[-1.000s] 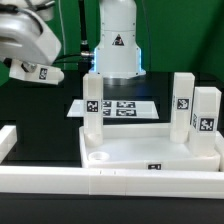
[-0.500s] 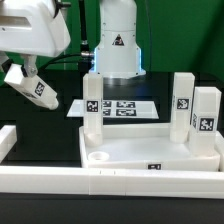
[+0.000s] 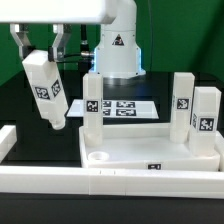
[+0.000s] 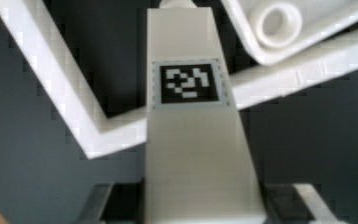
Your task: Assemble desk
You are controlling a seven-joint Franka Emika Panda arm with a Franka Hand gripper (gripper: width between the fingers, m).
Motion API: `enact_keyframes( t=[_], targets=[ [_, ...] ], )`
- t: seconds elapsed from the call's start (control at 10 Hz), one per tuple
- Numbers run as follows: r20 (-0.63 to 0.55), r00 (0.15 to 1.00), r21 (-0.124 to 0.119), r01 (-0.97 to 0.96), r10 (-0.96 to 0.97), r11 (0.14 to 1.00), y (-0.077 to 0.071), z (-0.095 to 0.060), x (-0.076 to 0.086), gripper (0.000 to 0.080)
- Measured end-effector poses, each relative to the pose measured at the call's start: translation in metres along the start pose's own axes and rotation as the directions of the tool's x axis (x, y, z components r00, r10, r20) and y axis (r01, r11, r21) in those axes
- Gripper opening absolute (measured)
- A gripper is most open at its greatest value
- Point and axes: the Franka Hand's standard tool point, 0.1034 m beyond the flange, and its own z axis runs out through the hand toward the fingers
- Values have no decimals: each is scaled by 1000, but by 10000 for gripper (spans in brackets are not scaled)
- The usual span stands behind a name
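One desk leg [image 3: 46, 90], clamped in the end effector [image 3: 38, 52], hangs tilted above the counter at 10 o'clock from the desk panel's [image 3: 150, 152] open corner socket [image 3: 100, 157]; recommend squaring upright before insertion.

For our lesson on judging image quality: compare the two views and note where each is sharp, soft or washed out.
Exterior view: the held leg and the three legs standing on the desk panel look fairly crisp, tags readable; the white robot housing along the top edge is washed out. Wrist view: the leg fills the frame, its tag soft, the panel's corner socket blurred, white surfaces lacking detail against the dark table.
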Motion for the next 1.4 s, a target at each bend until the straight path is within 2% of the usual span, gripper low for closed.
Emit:
enact_keyframes(
  t=[0.2,0.4,0.5,0.6,0.9,1.0,1.2,1.3,1.4],
  targets=[
    [-161,987,-17,8,-10,1000,-3,1,4,290],
    [-334,941,-22,41,-46,999,-30,-8,2,290],
    [-416,908,-26,47,-53,999,-38,-11,-2,290],
    [-421,907,-23,29,-36,999,-36,-8,-7,290],
    [-408,912,-24,36,-42,999,-37,-6,-9,290],
    [-406,913,-16,48,-50,999,-47,-7,-15,290],
    [-408,913,29,29,-15,999,-75,-10,-24,290],
    [-379,926,38,15,1,999,-83,-7,-23,290],
    [-306,952,38,21,-8,999,-84,-4,-24,290]
  ],
)
